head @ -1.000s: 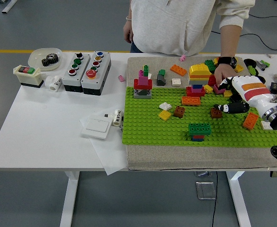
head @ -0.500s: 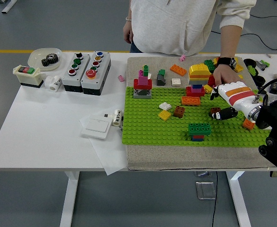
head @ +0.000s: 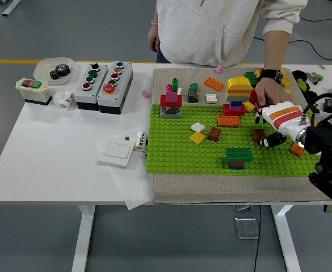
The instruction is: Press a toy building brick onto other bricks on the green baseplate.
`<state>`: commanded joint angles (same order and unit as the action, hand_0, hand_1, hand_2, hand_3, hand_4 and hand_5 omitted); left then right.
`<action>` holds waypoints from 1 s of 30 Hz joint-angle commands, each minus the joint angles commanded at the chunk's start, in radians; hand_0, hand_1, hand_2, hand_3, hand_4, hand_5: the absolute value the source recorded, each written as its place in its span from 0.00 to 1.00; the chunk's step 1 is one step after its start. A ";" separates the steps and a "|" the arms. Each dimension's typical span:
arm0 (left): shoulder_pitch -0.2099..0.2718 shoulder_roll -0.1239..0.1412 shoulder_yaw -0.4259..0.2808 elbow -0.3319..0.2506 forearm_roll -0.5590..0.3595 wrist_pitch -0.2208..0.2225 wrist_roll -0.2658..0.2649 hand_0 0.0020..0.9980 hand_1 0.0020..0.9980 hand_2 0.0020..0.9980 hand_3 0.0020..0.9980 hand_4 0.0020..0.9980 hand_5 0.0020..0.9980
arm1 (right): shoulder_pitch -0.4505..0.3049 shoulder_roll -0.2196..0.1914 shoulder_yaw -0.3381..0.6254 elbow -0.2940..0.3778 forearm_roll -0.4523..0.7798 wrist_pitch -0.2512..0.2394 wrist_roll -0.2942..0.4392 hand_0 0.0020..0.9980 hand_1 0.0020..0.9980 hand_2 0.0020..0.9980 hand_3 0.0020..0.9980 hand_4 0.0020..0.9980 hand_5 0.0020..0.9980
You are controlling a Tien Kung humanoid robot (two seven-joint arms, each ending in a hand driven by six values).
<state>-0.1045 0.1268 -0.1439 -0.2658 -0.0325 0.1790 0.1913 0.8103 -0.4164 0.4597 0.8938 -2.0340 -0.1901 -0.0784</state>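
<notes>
The green baseplate point(head: 177, 147) lies on a beige cloth. On it stand a green-topped stack point(head: 239, 155), a yellow, grey and red tower point(head: 238, 93), a red and pink tower point(head: 171, 102), and single orange point(head: 228, 120), brown point(head: 214, 134), yellow point(head: 197, 137) and white point(head: 198, 127) bricks. A small brown brick point(head: 259, 135) sits on the plate's right part. My right hand point(head: 268, 136), white with orange stripes, hangs just right of it, open, its dark fingertips point(head: 274, 140) beside the brick and not closed round it. A person's hand point(head: 268, 89) rests behind mine.
Two button boxes point(head: 103, 79), a switch box point(head: 34, 90), a bowl with a gear point(head: 55, 69), and a white wall switch point(head: 116, 152) on paper sit to the left. Loose bricks point(head: 251, 76) lie at the back right. An orange brick point(head: 298, 149) shows by my wrist.
My right hand has come in leftward and dropped a little, its fingertips now lower beside the small brown brick. The brick and the person's hand have stayed put.
</notes>
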 joint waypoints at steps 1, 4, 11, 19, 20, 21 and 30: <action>0.001 0.000 0.000 0.000 0.000 0.000 0.000 0.48 0.59 0.75 0.79 0.83 0.83 | 0.000 0.002 -0.002 -0.005 0.000 -0.002 0.001 0.40 0.49 0.53 0.59 0.89 0.31; 0.000 0.000 0.000 0.000 0.001 0.000 0.000 0.48 0.59 0.75 0.79 0.83 0.83 | 0.000 0.004 -0.004 -0.012 -0.002 -0.005 0.006 0.40 0.49 0.53 0.59 0.89 0.31; -0.002 0.001 -0.003 -0.001 0.010 0.000 0.002 0.48 0.59 0.75 0.79 0.83 0.83 | 0.003 0.008 -0.007 -0.031 -0.007 -0.012 0.014 0.40 0.48 0.52 0.56 0.86 0.34; -0.005 0.001 -0.004 -0.001 0.013 0.001 0.003 0.48 0.59 0.75 0.79 0.83 0.83 | 0.004 0.016 -0.012 -0.058 -0.005 -0.012 0.021 0.39 0.46 0.51 0.53 0.82 0.42; -0.006 0.001 -0.004 -0.001 0.014 0.001 0.003 0.48 0.59 0.75 0.79 0.83 0.83 | 0.005 0.017 -0.013 -0.061 -0.004 -0.011 0.021 0.39 0.46 0.51 0.53 0.82 0.42; -0.006 0.001 -0.005 -0.002 0.016 0.001 0.004 0.48 0.59 0.75 0.79 0.83 0.83 | 0.005 0.019 -0.014 -0.064 -0.004 -0.009 0.022 0.39 0.46 0.51 0.53 0.82 0.42; -0.012 0.001 -0.006 -0.002 0.019 0.002 0.004 0.48 0.59 0.75 0.79 0.83 0.83 | 0.012 0.024 -0.020 -0.075 -0.005 -0.002 0.026 0.39 0.47 0.51 0.54 0.82 0.42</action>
<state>-0.1166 0.1278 -0.1497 -0.2682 -0.0131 0.1811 0.1950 0.8227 -0.3923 0.4397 0.8189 -2.0386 -0.1920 -0.0523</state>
